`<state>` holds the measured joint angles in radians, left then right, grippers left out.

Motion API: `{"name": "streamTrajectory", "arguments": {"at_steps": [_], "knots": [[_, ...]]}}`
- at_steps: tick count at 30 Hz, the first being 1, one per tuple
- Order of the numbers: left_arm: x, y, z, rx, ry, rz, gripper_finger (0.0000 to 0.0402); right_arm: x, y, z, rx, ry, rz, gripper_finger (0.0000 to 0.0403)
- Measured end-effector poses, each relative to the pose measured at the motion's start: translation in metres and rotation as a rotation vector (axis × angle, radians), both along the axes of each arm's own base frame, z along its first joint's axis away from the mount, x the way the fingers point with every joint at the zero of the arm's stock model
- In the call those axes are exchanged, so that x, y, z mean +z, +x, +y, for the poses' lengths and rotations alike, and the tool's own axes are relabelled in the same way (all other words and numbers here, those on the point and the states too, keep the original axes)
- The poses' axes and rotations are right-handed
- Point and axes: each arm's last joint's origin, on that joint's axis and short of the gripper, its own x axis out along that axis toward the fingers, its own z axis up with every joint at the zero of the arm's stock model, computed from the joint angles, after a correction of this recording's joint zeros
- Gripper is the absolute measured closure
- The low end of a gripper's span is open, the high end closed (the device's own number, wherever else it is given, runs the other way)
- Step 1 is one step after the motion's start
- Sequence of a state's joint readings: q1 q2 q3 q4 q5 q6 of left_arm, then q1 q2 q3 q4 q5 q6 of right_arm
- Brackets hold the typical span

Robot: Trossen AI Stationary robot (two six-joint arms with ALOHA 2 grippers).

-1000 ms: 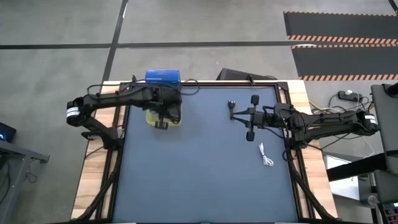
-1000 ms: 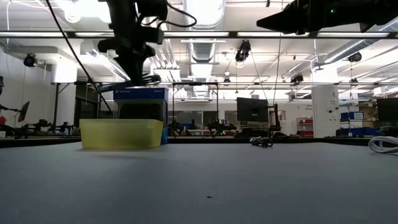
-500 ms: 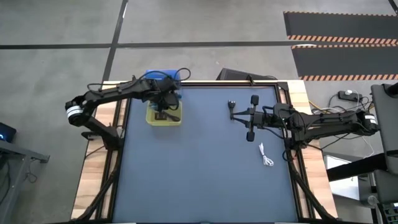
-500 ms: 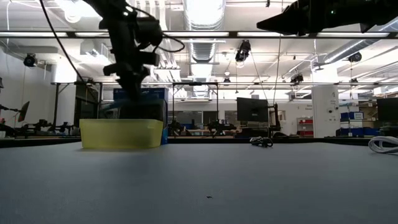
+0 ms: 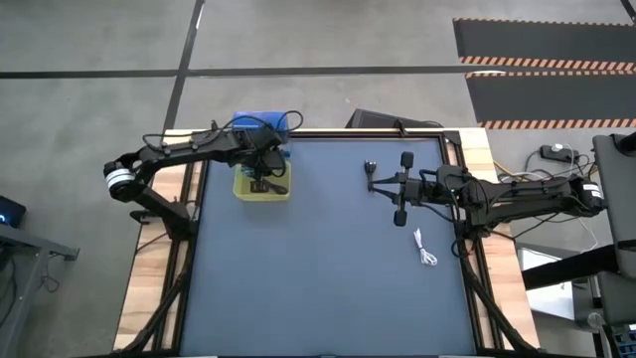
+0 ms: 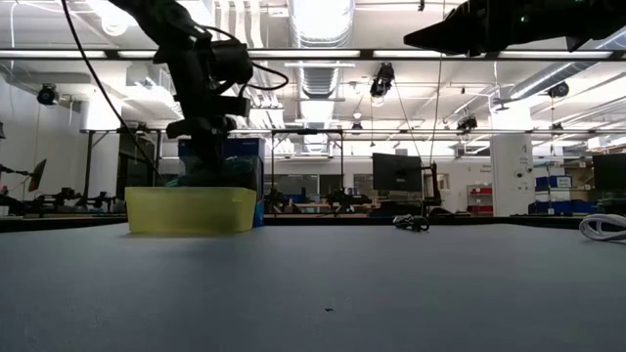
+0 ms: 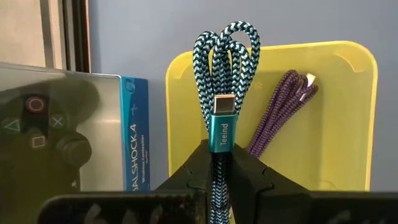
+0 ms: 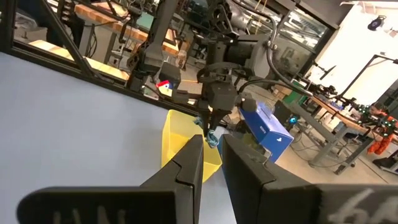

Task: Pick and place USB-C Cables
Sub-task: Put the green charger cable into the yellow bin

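Note:
My left gripper [image 7: 216, 152] is shut on the teal cable [image 7: 225, 68] and stands over the yellow tray [image 7: 348, 124], at the table's far left [image 5: 243, 189]. In the low view it reaches down to the tray's rim [image 6: 191, 194]. A dark purple cable [image 7: 283, 112] lies on the tray's floor. The black cable [image 5: 370, 167] and the white cable [image 5: 425, 249] lie on the mat at the right. My right gripper [image 5: 401, 189] hovers nearly shut between them, touching nothing. My left gripper pinches the teal cable's folded bundle between its two fingers, right at the metal plug [image 7: 220, 127]. The fingers come from above, pointing down, and lie along the bundle. The looped end [image 7: 227, 43] sticks out past the fingertips above the tray's floor.
A blue game-controller box [image 7: 134, 130] stands against the tray's far side [image 5: 260, 123]. The dark mat [image 5: 318, 288] lies bare across the middle and near side. A raised frame runs along the table's edges. In the low view, the white cable [image 6: 602, 227] shows at the right.
My left gripper has moved from above the tray's near edge toward the far edge, over the tray's middle. It has come down to the tray's rim, still shut on the teal cable. The right arm has kept still.

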<state>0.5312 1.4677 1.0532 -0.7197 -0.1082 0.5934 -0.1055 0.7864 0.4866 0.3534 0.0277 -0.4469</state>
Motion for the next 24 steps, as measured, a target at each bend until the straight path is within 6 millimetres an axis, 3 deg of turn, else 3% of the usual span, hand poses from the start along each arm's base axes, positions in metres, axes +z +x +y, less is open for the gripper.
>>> {"name": "streamTrajectory", "arguments": {"at_steps": [17,24], "knots": [[-0.015,0.0,0.002,0.015,0.023,-0.047,0.0386,0.0,0.0,0.0,0.0,0.0,0.0,0.0351],[-0.031,-0.007,-0.002,0.017,0.003,-0.011,0.0386,0.0,0.0,0.0,0.0,0.0,0.004,0.0351]]}}
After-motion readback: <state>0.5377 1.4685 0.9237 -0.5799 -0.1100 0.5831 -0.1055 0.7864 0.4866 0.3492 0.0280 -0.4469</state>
